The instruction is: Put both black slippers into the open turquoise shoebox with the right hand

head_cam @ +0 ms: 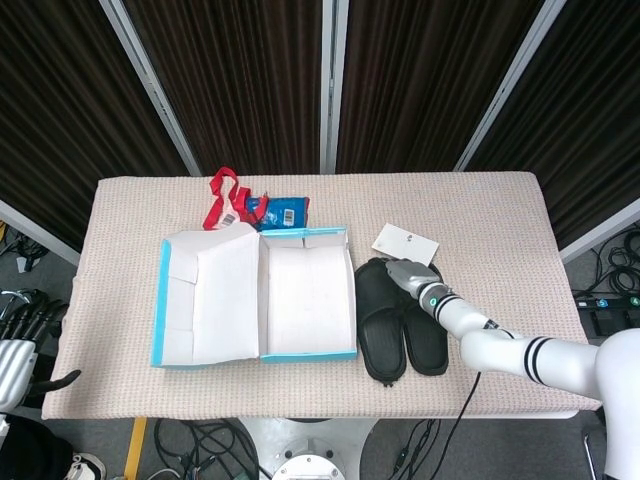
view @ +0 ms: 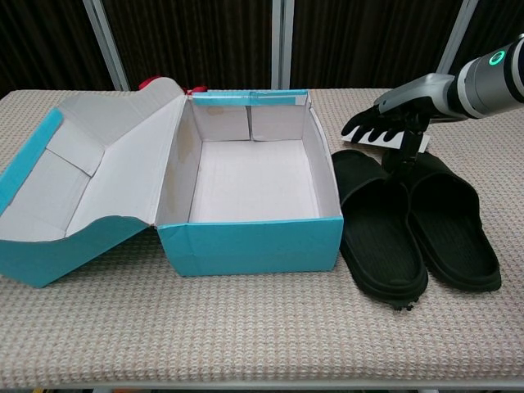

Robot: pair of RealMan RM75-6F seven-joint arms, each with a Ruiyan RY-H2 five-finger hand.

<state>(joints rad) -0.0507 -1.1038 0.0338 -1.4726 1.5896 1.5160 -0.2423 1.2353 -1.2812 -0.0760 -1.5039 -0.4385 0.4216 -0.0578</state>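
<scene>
While the right hand point(view: 391, 123) hovers with fingers spread and nothing in them over the far ends of the two black slippers point(view: 413, 219), which lie side by side touching at 3 o'clock of the open turquoise shoebox point(view: 250, 184), neither is yet in the box. A loose pinch could snag both slippers, or drag the white card point(head_cam: 405, 242) at their 12 o'clock. Left hand point(head_cam: 14, 352) idles unclenched at the table point(head_cam: 480, 210) edge.
</scene>
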